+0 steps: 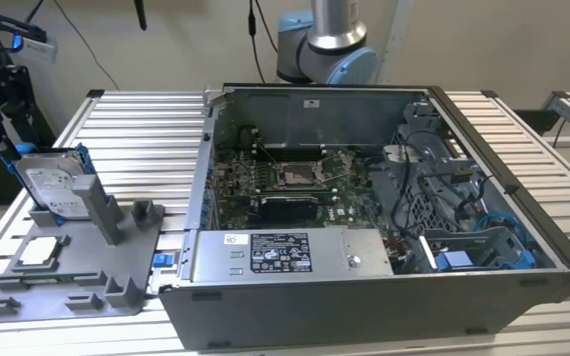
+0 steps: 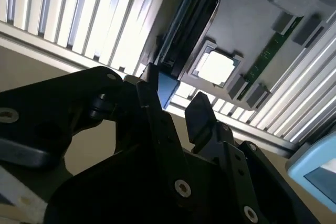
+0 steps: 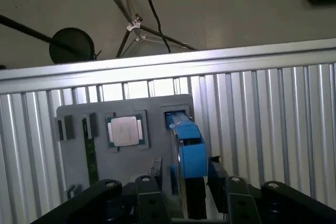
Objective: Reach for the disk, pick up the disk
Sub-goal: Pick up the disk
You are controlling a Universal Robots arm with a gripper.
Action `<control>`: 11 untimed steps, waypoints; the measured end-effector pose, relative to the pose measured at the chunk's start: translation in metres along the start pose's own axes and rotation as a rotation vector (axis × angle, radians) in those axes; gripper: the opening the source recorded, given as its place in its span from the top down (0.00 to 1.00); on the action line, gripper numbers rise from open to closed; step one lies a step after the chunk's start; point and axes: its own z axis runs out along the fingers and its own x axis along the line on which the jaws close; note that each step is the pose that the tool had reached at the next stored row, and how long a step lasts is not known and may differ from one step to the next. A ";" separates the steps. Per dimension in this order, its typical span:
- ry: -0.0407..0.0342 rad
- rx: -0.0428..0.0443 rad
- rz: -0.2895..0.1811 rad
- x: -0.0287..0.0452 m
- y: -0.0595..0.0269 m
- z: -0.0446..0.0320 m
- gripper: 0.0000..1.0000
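The disk (image 1: 53,184) stands upright in a slot of the grey holder plate (image 1: 87,293) at the exterior view's left, its white label facing out and a blue bracket around it. My gripper (image 1: 12,137) hangs just above and behind its upper end. In both wrist views the disk shows edge-on: the blue bracket edge (image 3: 187,153) runs between my two black fingers (image 3: 155,171), and a blue corner (image 2: 168,88) sits in the gap. The gripper (image 3: 185,176) (image 2: 176,98) is open, its jaws on either side of the disk's end without closing on it.
A silver square chip (image 1: 41,252) (image 3: 125,130) (image 2: 215,67) lies in the holder beside the disk, next to a green memory strip (image 3: 90,156). The open computer case (image 1: 295,326) takes up the table's middle, with a blue bracket (image 1: 463,259) inside. The arm's base (image 1: 325,44) stands behind it.
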 end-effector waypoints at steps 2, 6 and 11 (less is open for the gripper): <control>-0.0008 0.0002 -0.009 -0.0019 0.0002 0.0026 0.00; -0.0008 -0.0002 -0.033 -0.0026 0.0001 0.0096 0.00; -0.0001 -0.0006 -0.077 -0.0025 0.0001 0.0187 0.00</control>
